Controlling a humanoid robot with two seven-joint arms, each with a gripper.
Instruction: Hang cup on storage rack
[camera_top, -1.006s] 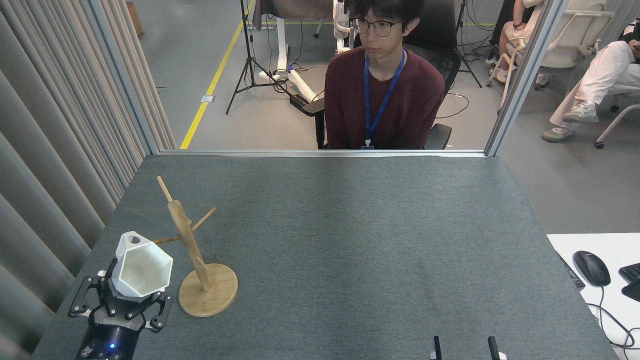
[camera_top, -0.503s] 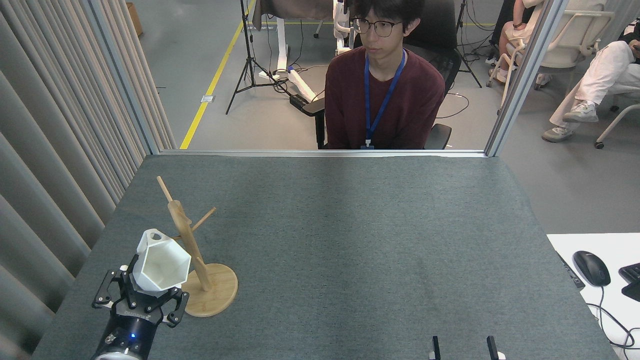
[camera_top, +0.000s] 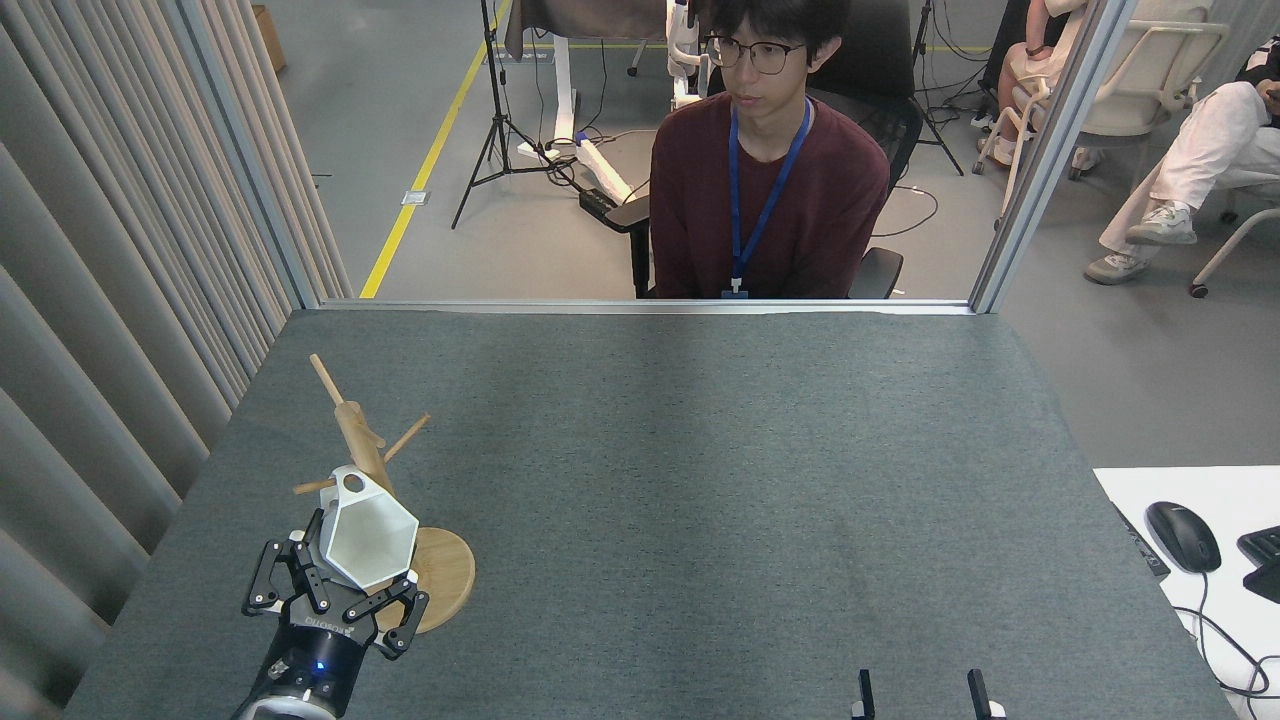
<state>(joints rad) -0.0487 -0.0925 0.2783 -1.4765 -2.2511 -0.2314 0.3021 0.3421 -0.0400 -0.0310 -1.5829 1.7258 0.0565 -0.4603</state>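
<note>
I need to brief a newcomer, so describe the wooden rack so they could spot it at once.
Start at the grey felt table and go to its near left corner, close to the pleated curtain. There the storage rack stands on a round wooden disc, just behind the white cup hanging on one of its pegs. It is the only wooden thing there, an upright post with thin angled pegs.

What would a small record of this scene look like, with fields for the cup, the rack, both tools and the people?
cup: white faceted cup, hanging on rack, left tool open around it, open side toward camera, tab handle with hole on top
rack: wooden mug tree right behind the cup, the cup hanging on it
right tool: only two fingertips at the bottom edge, apart, empty
table: grey felt table
people: one person seated behind the table, others seated in the background
</note>
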